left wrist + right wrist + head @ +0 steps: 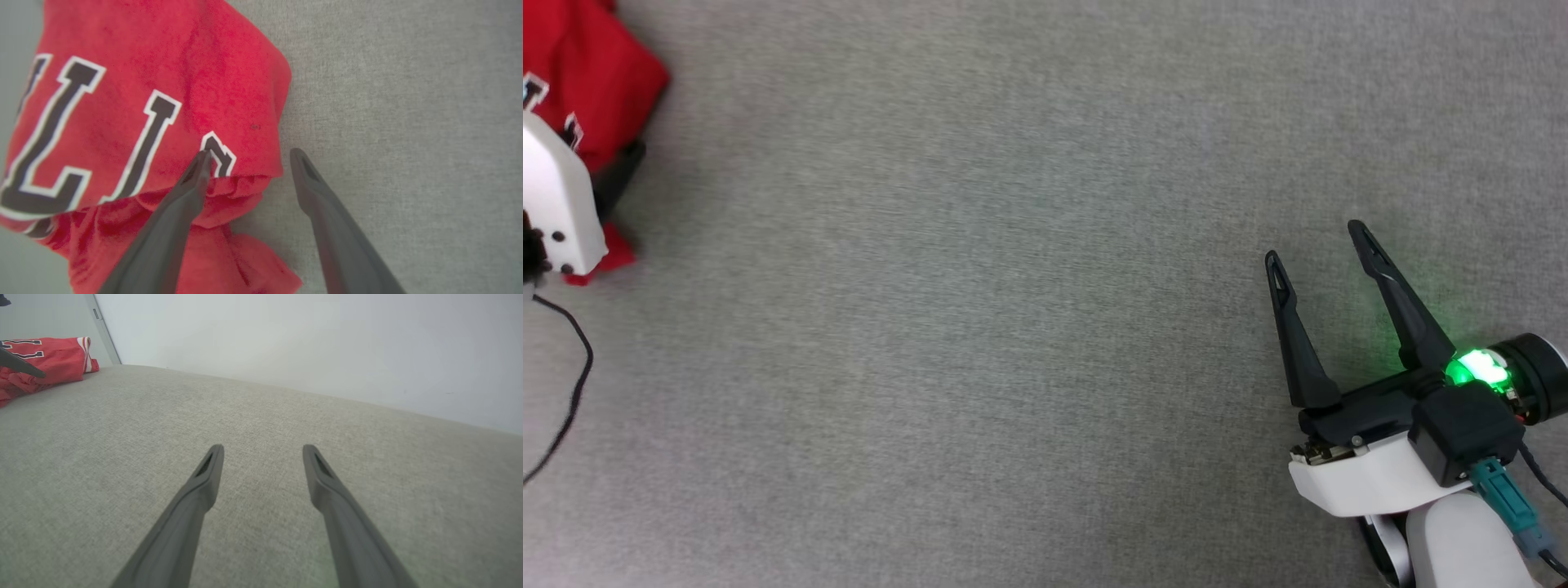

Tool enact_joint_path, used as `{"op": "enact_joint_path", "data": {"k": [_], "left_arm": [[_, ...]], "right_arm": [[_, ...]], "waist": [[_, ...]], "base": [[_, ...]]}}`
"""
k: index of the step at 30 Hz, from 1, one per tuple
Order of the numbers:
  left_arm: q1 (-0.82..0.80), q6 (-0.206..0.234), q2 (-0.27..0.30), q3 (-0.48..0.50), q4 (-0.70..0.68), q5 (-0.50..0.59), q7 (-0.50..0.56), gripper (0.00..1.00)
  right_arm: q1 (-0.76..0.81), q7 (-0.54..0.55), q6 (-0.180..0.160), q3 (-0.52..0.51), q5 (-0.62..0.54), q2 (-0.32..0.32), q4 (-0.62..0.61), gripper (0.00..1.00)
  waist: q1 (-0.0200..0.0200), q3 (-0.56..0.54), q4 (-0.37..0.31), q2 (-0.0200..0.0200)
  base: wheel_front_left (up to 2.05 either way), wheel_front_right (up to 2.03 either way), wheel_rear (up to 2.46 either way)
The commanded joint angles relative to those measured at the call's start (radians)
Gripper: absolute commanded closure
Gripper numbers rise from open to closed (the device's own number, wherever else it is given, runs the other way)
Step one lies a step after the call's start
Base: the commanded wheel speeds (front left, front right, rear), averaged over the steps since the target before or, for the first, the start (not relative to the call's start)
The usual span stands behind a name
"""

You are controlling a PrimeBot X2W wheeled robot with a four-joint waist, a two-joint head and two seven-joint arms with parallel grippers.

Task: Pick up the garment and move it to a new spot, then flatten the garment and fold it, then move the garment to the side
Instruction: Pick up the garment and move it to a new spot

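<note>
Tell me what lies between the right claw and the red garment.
Only bare grey fabric surface between right claw and garment, per the head view.

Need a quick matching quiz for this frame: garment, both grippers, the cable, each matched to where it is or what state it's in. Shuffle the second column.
Column 1
1. garment
2. left gripper
3. right gripper
4. black cable

Column 2
A. open above bare grey surface, lower right of the head view
B. red, lying in the upper left corner of the head view
C. open, astride the garment's edge in the left wrist view
D. trails down the left edge of the head view

Pairs: 1-B, 2-C, 3-A, 4-D
</note>
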Motion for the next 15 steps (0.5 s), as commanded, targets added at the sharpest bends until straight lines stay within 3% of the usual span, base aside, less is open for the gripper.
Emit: {"op": "enact_joint_path", "data": {"k": [1, 5, 6, 8, 9, 15], "left_arm": [[-0.014, 0.0, 0.009, -0.021, 0.017, -0.033, 0.028, 0.0], [-0.036, 0.0, 0.036, -0.068, 0.073, -0.081, 0.065, 0.04], [-0.035, 0.0, 0.036, -0.087, 0.082, -0.093, 0.081, 0.17], [-0.026, 0.0, 0.031, -0.121, 0.099, -0.124, 0.109, 0.91], [-0.022, -0.001, 0.027, -0.137, 0.099, -0.139, 0.118, 1.0], [-0.026, -0.003, 0.032, -0.18, 0.087, -0.194, 0.051, 1.0]], "right_arm": [[-0.014, -0.002, 0.0, 0.001, -0.003, 0.0, -0.007, 0.0], [-0.018, -0.002, 0.0, -0.003, -0.008, 0.003, -0.01, 0.0], [-0.018, -0.002, 0.0, -0.004, -0.008, 0.004, -0.01, 0.0], [-0.019, -0.002, 0.0, -0.007, -0.009, 0.005, -0.009, 0.0], [-0.02, -0.002, 0.0, -0.009, -0.01, 0.005, -0.008, 0.0], [-0.026, -0.002, 0.0, -0.008, -0.011, 0.01, 0.007, 0.0]], "waist": [[-0.0002, 0.028, -0.023, 0.0], [-0.0002, 0.049, -0.034, 0.0], [-0.0002, 0.053, -0.035, 0.0], [-0.0002, 0.057, -0.036, 0.0], [-0.0002, 0.059, -0.036, 0.0], [-0.0002, 0.035, -0.03, 0.0]], "base": [[0.0, 0.0, 0.0], [0.0, 0.0, 0.0], [0.0, 0.0, 0.0], [0.0, 0.0, 0.0], [0.0, 0.0, 0.0], [0.0, 0.0, 0.0]]}}
